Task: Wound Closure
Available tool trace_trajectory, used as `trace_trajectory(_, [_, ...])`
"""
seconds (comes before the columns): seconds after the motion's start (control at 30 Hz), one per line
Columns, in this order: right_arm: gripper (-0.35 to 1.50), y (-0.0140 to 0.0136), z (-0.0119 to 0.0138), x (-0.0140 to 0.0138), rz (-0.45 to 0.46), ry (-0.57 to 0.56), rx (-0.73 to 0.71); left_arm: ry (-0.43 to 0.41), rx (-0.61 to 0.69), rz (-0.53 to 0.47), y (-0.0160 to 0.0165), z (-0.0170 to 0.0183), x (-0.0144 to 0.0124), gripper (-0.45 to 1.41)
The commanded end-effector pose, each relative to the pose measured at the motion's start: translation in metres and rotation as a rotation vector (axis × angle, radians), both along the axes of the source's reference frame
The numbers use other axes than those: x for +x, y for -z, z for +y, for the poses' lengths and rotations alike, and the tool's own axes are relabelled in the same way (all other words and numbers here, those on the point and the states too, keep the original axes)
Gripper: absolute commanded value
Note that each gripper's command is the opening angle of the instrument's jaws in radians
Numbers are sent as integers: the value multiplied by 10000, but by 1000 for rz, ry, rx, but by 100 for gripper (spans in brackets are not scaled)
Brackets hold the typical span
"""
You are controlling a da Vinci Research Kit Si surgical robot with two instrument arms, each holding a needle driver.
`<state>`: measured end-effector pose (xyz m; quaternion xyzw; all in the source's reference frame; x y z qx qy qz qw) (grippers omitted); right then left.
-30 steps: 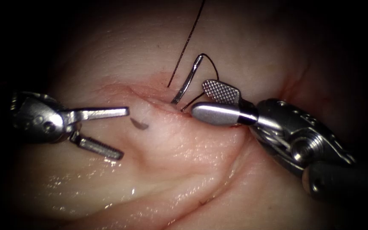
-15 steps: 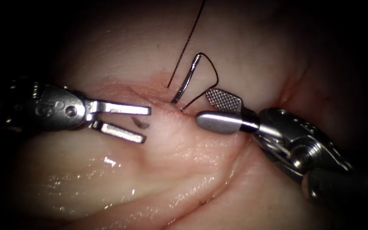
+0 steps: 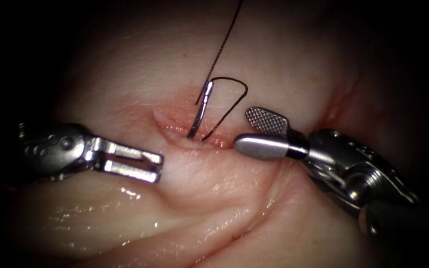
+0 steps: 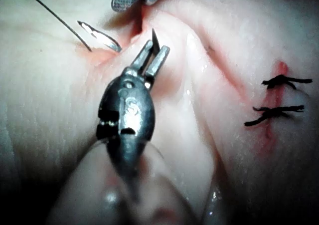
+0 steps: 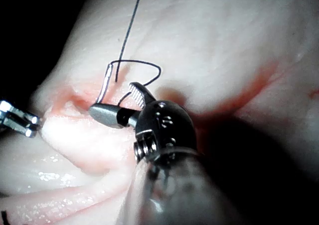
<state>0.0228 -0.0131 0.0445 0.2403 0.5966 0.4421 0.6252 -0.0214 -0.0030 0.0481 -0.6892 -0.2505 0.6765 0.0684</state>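
Observation:
The curved needle (image 3: 199, 111) sits in the tissue (image 3: 214, 198) across the cut (image 3: 172, 131). Its tail end stands up out of the right edge. My left tool (image 3: 156, 166) is shut on the needle's tip on the left side of the cut; the dark point (image 4: 155, 38) sticks out past the shut jaws (image 4: 157, 48). My right tool (image 3: 244, 129) stands open just right of the needle and holds nothing. Dark thread (image 3: 234, 87) loops from the tail down into the tissue, and another strand (image 3: 222, 42) runs up and away. The right wrist view shows the needle (image 5: 104, 85) beside the open right tool (image 5: 112, 99).
Red fluid tints the edges of the cut. Two finished dark stitches (image 4: 279, 80) (image 4: 271, 112) lie on a separate red cut. A glistening fold of tissue (image 3: 140, 218) rises in front of both tools. The left tool's tip (image 5: 17, 117) appears in the right wrist view.
My left tool moved right to the needle tip poking out left of the cut and shut on it. The needle's tail sank lower and shifted left. The right tool backed off slightly, still open.

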Motion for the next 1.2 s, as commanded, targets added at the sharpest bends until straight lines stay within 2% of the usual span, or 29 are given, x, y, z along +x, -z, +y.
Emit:
trace_trajectory(0.03, [110, -3, 1, 8, 2, 0, -2, 1, 58, 4, 2, 2, -5, -45])
trace_trajectory(0.2, [108, -2, 0, 9, 2, 1, -2, 22, 348, -25, 45, 16, -6, -45])
trace_trajectory(0.4, [99, 0, -2, 9, -6, 14, 1, 25, 547, -55, 91, 29, -7, -45])
trace_trajectory(0.5, [86, 2, -4, 7, -9, 23, 2, 9, 596, -54, 108, 26, -8, -45])
trace_trajectory(0.63, [91, 4, -4, 4, -11, 30, 5, -5, 603, -54, 127, 20, -9, -45])
trace_trajectory(0.7, [83, 6, -4, 1, -9, 32, 7, -11, 606, -58, 135, 17, -8, -45])
trace_trajectory(0.73, [71, 7, -4, 0, -10, 36, 8, -17, 613, -60, 141, 15, -8, -45])
trace_trajectory(0.8, [14, 12, -6, -2, -39, 71, -42, -22, 598, -70, 148, 12, -9, -45])
trace_trajectory(0.83, [2, 14, -6, -2, -66, 97, -100, -26, 582, -80, 153, 9, -9, -45])
trace_trajectory(0.87, [0, 17, -6, -1, -107, 139, -202, -28, 576, -84, 156, 8, -9, -45])
trace_trajectory(0.9, [5, 19, -6, 0, -127, 161, -268, -28, 560, -90, 160, 5, -9, -45])
trace_trajectory(0.97, [51, 25, -5, 4, -200, 187, -435, -27, 525, -103, 166, 1, -9, -45])
trace_trajectory(1.0, [64, 28, -5, 6, -222, 205, -500, -26, 508, -109, 169, -1, -8, -45])
trace_trajectory(1.07, [83, 33, -4, 12, -244, 226, -568, -25, 467, -116, 172, -5, -7, -45])
trace_trajectory(1.17, [96, 38, -5, 23, -246, 234, -613, -1, 422, -75, 174, -9, -4, -45])
trace_trajectory(1.2, [110, 39, -7, 30, -255, 232, -630, 9, 402, -64, 175, -11, -2, -45])
